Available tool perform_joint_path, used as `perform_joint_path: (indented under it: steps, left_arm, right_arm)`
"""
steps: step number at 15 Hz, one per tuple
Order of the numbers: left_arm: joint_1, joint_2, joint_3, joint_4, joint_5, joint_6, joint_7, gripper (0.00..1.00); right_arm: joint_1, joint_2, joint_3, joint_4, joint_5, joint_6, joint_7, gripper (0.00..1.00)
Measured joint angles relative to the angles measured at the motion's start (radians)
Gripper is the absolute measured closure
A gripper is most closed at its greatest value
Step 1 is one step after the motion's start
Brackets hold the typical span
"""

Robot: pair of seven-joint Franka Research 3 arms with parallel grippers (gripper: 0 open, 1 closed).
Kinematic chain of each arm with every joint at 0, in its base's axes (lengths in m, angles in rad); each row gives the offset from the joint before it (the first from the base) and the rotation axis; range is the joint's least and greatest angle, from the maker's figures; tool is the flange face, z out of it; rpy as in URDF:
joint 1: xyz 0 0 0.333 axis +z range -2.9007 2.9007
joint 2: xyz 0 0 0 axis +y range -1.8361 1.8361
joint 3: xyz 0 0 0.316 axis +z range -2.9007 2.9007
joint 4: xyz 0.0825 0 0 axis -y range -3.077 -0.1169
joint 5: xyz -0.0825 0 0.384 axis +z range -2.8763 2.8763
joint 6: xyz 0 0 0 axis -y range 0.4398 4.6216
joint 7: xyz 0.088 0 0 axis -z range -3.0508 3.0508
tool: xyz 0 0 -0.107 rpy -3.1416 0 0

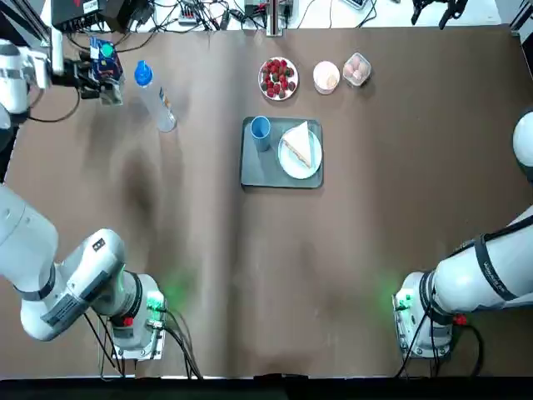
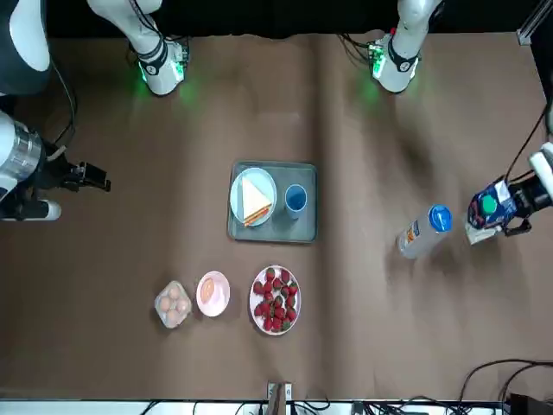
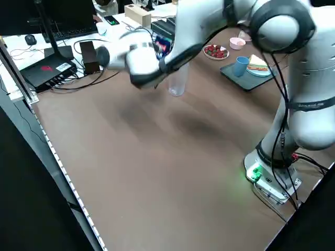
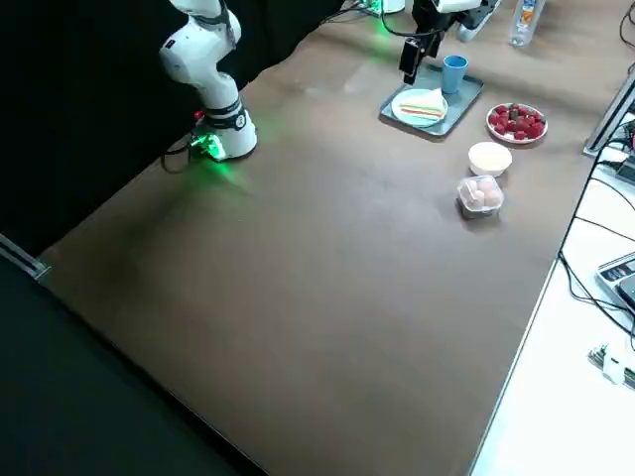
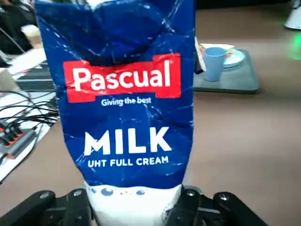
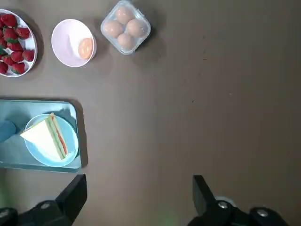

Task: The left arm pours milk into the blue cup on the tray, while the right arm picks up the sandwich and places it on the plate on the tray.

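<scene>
Well, the sandwich (image 6: 49, 136) sat on the light blue plate (image 6: 37, 153), and the plate was on the tray (image 1: 287, 179), so the right arm's share looked done to me. Beside the plate stood the blue cup (image 1: 260, 133), upright. I couldn't tell whether it had any milk in it, so the pouring may have been what was left.

Off to the robot's left, the left gripper (image 5: 135, 205) had the milk carton (image 5: 117, 113) clasped between its fingers, raised near the far left part of the table and well apart from the cup. The right gripper (image 6: 140, 183) was wide, with nothing between its fingers, up over the table on the robot's right.

Just beyond the tray lay the dish of strawberries (image 1: 278, 79), with the small bowl (image 1: 326, 77) and the box of eggs (image 1: 357, 70) to its right. The water bottle (image 1: 156, 98) stood between the carton and the tray, and I'd have gone high over it or around it. Open table ran on the near side of the tray and between bottle and tray, while cables (image 5: 28, 108) crowded the far left edge, a poor place to swing low.
</scene>
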Motion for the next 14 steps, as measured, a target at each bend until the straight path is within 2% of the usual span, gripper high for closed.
perform_joint_path:
  steps: [2,5,11,12,13,14]
  left_arm:
    - [0.000,-0.085,-0.013,0.000,0.065,-0.038,-0.072,0.52]
    - [-0.004,-0.185,-0.099,0.004,0.165,-0.044,-0.178,0.51]
    - [-0.064,-0.309,-0.354,0.025,0.439,-0.008,-0.610,0.51]
    - [-0.068,-0.325,-0.403,0.023,0.473,0.002,-0.676,0.51]
    - [-0.071,-0.342,-0.497,0.011,0.540,0.034,-0.800,0.51]
    - [-0.074,-0.343,-0.537,0.002,0.570,0.056,-0.850,0.51]
  right_arm:
    - [-0.009,-0.018,-0.001,0.001,-0.006,0.001,0.000,0.00]
    - [-0.012,-0.068,0.001,0.000,-0.020,0.001,-0.001,0.00]
    - [-0.015,-0.129,0.001,-0.023,-0.032,-0.006,-0.002,0.00]
    - [-0.016,-0.143,-0.001,-0.039,-0.039,0.001,-0.002,0.00]
    - [-0.021,-0.184,-0.005,-0.096,-0.042,0.059,-0.002,0.00]
    - [-0.026,-0.216,-0.006,-0.143,-0.043,0.104,-0.002,0.00]
